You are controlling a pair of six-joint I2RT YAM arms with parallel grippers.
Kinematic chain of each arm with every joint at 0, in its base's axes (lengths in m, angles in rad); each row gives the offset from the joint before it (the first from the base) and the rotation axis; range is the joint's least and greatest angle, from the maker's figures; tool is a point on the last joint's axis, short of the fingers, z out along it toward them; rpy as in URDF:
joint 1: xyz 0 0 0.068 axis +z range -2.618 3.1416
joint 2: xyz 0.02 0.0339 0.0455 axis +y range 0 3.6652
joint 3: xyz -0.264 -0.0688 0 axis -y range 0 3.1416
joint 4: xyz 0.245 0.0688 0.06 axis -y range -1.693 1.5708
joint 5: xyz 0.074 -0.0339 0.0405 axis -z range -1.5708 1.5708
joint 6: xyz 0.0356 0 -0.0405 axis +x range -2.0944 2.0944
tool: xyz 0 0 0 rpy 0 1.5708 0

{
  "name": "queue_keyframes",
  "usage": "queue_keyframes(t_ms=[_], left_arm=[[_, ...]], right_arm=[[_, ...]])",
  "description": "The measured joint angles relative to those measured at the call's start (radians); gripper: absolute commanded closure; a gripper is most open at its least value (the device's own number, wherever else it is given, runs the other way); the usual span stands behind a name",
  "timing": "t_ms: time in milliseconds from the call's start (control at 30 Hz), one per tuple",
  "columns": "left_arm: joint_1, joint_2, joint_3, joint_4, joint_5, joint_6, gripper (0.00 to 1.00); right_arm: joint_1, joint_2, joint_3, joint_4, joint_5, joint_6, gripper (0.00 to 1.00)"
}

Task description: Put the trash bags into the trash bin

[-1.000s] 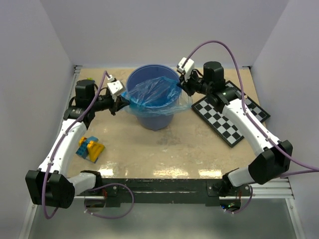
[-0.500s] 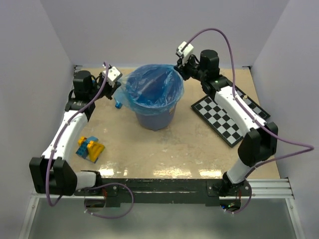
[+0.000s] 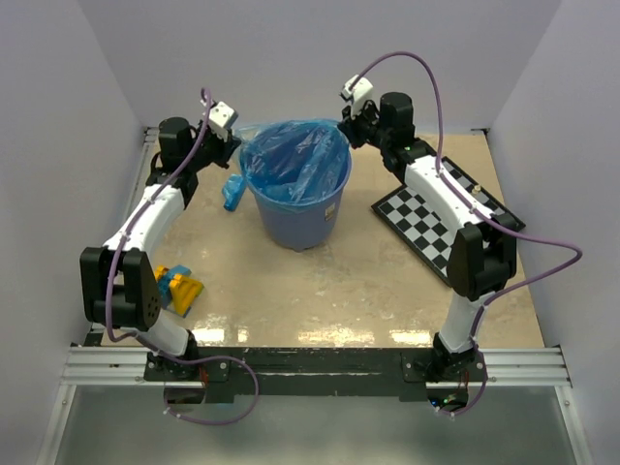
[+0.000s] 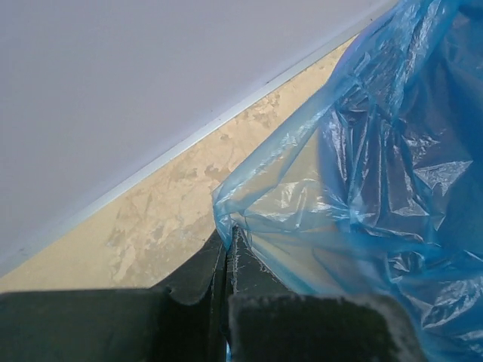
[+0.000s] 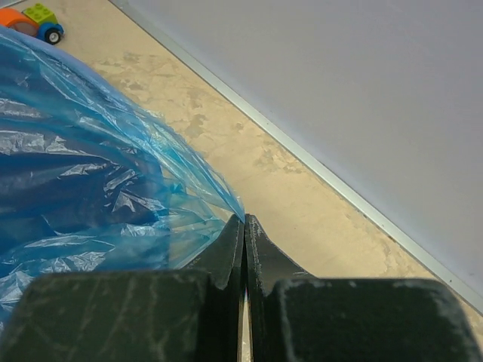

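The trash bin (image 3: 296,215), a round blue bucket, stands in the middle of the far half of the table. A thin blue trash bag (image 3: 295,160) lines its mouth, stretched between both grippers at the far rim. My left gripper (image 3: 236,147) is shut on the bag's left edge, and in the left wrist view the film (image 4: 377,188) runs straight out of the closed tips (image 4: 226,231). My right gripper (image 3: 347,132) is shut on the bag's right edge. In the right wrist view a corner of the film (image 5: 98,188) is pinched at the closed tips (image 5: 244,220).
A small light-blue object (image 3: 232,192) lies on the table just left of the bin. Yellow and blue toy blocks (image 3: 177,289) sit at the near left. A chessboard (image 3: 448,231) lies to the right. A small toy car (image 5: 34,19) sits near the back wall.
Both arms have swung toward the back wall, pulling the bag's edges with them. The bag hung over the bin's outside before; now it is held taut above the far rim.
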Motion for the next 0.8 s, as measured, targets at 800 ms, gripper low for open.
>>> queue_keyframes(t_ms=[800], left_arm=[[-0.013, 0.148, -0.06, 0.044, 0.232, -0.412, 1.0]], right_arm=[[-0.035, -0.052, -0.156, -0.09, -0.172, 0.004, 0.99]])
